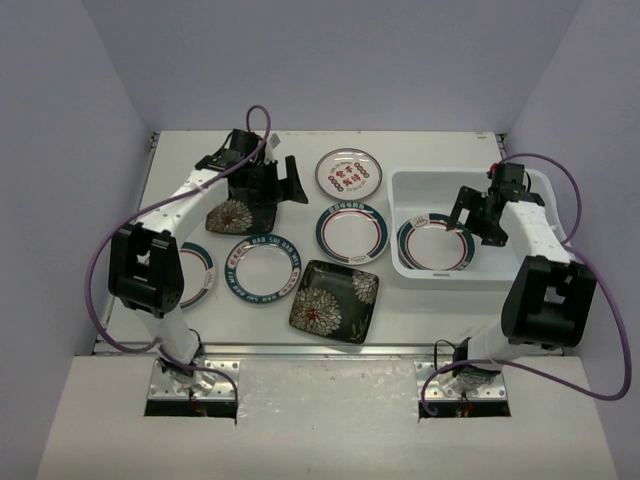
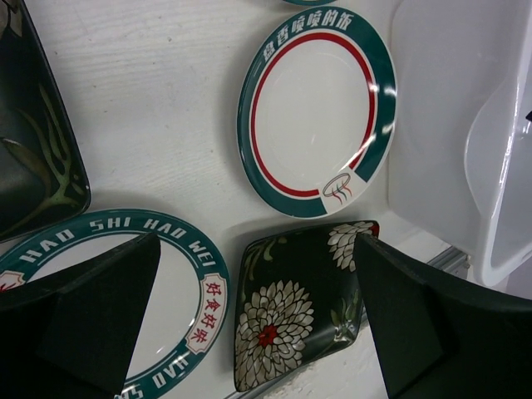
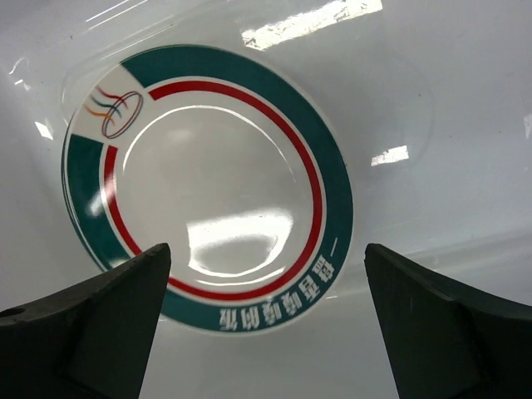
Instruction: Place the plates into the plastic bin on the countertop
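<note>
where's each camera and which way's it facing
Top external: fixed above and behind the arms, looking down on the table; left arm and right arm both show.
Left wrist: on the left arm, facing down past the open left end effector at a teal plate, black square plate and the bin.
Right wrist: on the right arm, facing down past the open right end effector at the lone plate in the bin.
Shared: top and left wrist see the teal plate; top and right wrist the lone plate.

Left claw (image 2: 258,249) spread wide, black flowered plate (image 2: 295,316) below; teal-rimmed plate (image 2: 316,112) beside plastic bin (image 2: 465,125).
</note>
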`<state>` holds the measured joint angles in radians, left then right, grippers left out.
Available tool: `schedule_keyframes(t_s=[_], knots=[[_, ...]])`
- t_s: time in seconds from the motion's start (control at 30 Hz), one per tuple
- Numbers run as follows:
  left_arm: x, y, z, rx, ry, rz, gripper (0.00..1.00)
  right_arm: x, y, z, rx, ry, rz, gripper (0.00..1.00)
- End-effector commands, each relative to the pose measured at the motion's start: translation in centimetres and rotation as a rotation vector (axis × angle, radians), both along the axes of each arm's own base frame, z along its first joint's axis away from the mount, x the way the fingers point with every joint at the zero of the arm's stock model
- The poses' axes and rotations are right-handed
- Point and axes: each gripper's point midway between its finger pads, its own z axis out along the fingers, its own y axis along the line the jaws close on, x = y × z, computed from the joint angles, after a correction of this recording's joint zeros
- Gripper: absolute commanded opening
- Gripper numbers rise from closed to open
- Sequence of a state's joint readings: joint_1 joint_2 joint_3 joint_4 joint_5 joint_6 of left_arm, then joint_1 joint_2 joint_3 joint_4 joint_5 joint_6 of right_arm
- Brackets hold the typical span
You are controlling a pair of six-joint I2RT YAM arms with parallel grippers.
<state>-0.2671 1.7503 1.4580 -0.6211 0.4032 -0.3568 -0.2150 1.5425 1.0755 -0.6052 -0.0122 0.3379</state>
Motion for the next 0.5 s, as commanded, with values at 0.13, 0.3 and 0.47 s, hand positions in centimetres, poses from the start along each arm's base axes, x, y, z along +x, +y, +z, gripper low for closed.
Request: schedule_keyframes(t_s=[0.13,0.3,0.47], knots=[[2.5,-4.1,0.2,0.025,-0.065,-0.1,1.0,2.2,-0.3,6.8,0.018,-0.097,-0.076,0.99],[4.3,-5.5,-3.1,0.041,-0.021,-0.17,1.0,3.5,5.1,12.4,0.262,-0.294,0.093,0.99],[5.3,-6.6,-6.8,0.04,0.043,-0.23,1.0,2.8,9.7,17.1,0.448,-0.407,0.278,0.99]])
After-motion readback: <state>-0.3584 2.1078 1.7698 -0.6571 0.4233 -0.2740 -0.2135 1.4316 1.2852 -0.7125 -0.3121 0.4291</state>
